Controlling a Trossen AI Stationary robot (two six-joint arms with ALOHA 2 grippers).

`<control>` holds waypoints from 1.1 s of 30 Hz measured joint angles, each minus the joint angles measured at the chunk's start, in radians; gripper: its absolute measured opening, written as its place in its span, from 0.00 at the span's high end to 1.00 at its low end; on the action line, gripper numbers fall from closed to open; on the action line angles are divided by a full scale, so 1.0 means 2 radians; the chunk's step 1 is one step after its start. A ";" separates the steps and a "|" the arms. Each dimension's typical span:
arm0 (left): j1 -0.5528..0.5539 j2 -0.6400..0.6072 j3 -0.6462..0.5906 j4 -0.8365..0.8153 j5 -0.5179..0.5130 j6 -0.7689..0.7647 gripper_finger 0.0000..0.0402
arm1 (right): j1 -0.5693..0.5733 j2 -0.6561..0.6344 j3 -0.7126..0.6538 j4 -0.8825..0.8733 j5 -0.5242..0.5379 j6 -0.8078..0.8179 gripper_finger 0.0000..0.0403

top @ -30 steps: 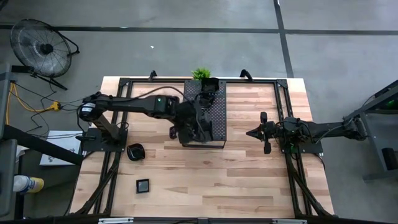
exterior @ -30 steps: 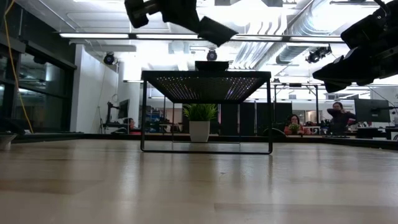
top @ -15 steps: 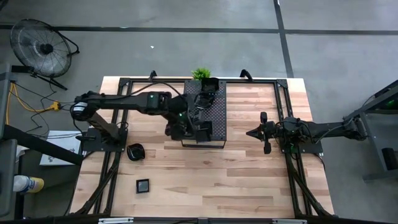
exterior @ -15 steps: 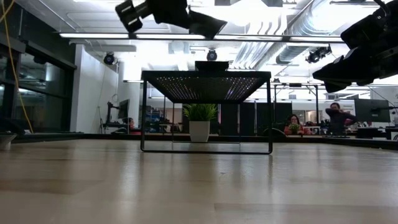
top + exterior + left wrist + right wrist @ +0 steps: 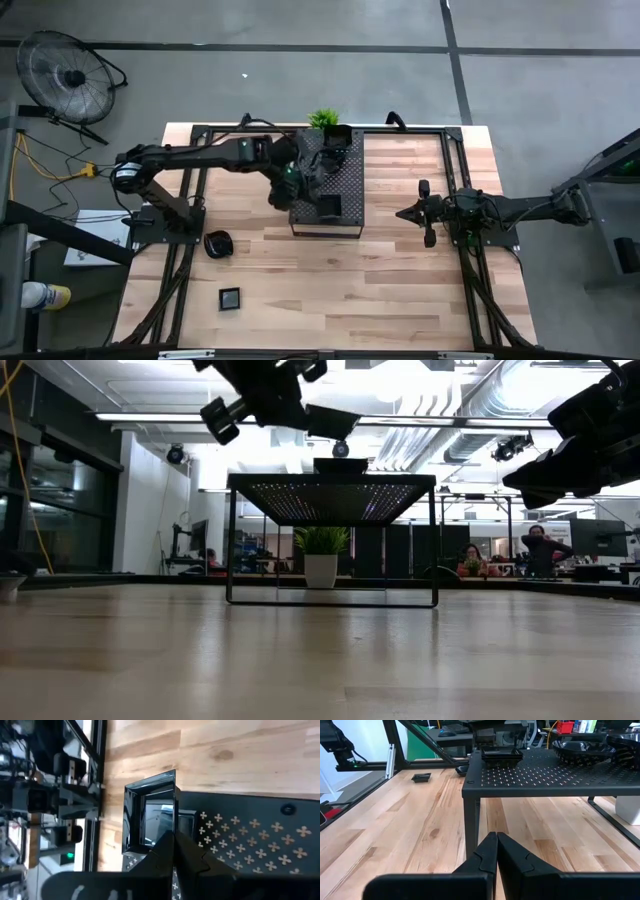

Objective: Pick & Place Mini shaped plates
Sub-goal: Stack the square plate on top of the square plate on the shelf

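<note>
My left gripper (image 5: 298, 184) is over the left part of the black perforated tray (image 5: 350, 180) and is shut on a small glossy square plate (image 5: 150, 815), which shows in the low view as a dark slab (image 5: 330, 422) above the tray top. Another square plate (image 5: 330, 207) lies flat near the tray's near edge. More plates (image 5: 338, 135) sit at its far end. A rounded plate (image 5: 218, 243) and a square one (image 5: 231, 297) lie on the table at left. My right gripper (image 5: 415, 212) is shut and hovers right of the tray. My left gripper pinches the square plate by one side rim (image 5: 174, 820) between its two shut fingers (image 5: 165, 852). The fingers reach in from the table's left. The plate is lifted clear above the tray (image 5: 330, 485) and sits tilted in the hold.
The tray stands on thin legs, with open space under it. A green plant in a white pot (image 5: 322, 119) stands at its far end. Bare wood lies near and right of the tray. Black frame rails run along both table sides. People sit in the room beyond.
My left gripper has carried the square plate from the tray's near edge toward its far left part, still shut. The wrist has turned on the way, and the plate now sits a little lower over the tray top. The right arm has kept still.
</note>
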 joint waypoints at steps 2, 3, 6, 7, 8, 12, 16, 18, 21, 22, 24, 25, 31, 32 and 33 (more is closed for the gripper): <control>0.013 0.000 -0.005 0.003 0.030 0.013 1.00 | 0.000 0.000 0.000 0.000 0.000 0.000 0.99; 0.019 0.000 -0.008 0.005 0.040 0.021 1.00 | 0.000 0.000 0.000 0.000 0.000 0.000 0.99; 0.030 0.001 -0.020 0.024 0.046 0.031 1.00 | 0.000 0.000 0.000 0.000 0.000 0.000 0.99; 0.033 0.001 -0.025 0.033 0.046 0.032 1.00 | 0.000 0.000 0.000 0.000 0.000 0.000 0.99; 0.034 0.001 -0.029 0.039 0.050 0.036 1.00 | 0.000 0.000 0.000 0.000 0.000 0.000 0.99; 0.039 0.001 -0.042 0.064 0.055 0.047 1.00 | 0.000 0.000 0.000 0.000 0.000 0.000 0.99; 0.039 0.006 -0.049 0.066 0.051 0.049 1.00 | 0.000 0.000 0.000 0.000 0.000 0.000 0.99; 0.039 0.006 -0.056 0.081 0.038 0.049 1.00 | 0.000 0.000 0.000 0.000 0.000 0.000 0.99; 0.039 0.006 -0.066 0.086 0.028 0.050 1.00 | 0.000 0.000 0.000 0.000 0.000 0.000 0.99; 0.039 0.006 -0.066 0.088 0.028 0.050 1.00 | 0.000 0.000 0.000 0.000 0.000 0.000 0.99; 0.039 0.006 -0.067 0.094 0.028 0.050 1.00 | 0.000 0.000 0.000 0.000 0.000 0.000 0.99; 0.039 0.006 -0.068 0.096 0.029 0.050 1.00 | 0.000 0.000 0.000 0.000 0.000 0.000 0.99; 0.039 0.006 -0.069 0.097 0.029 0.049 1.00 | 0.000 0.000 0.000 0.000 0.000 0.000 0.99; 0.039 0.006 -0.069 0.098 0.029 0.048 1.00 | 0.000 0.000 0.000 0.000 0.000 0.000 0.99; 0.039 0.006 -0.069 0.098 0.031 0.048 1.00 | 0.000 0.000 0.000 0.000 0.000 0.000 0.99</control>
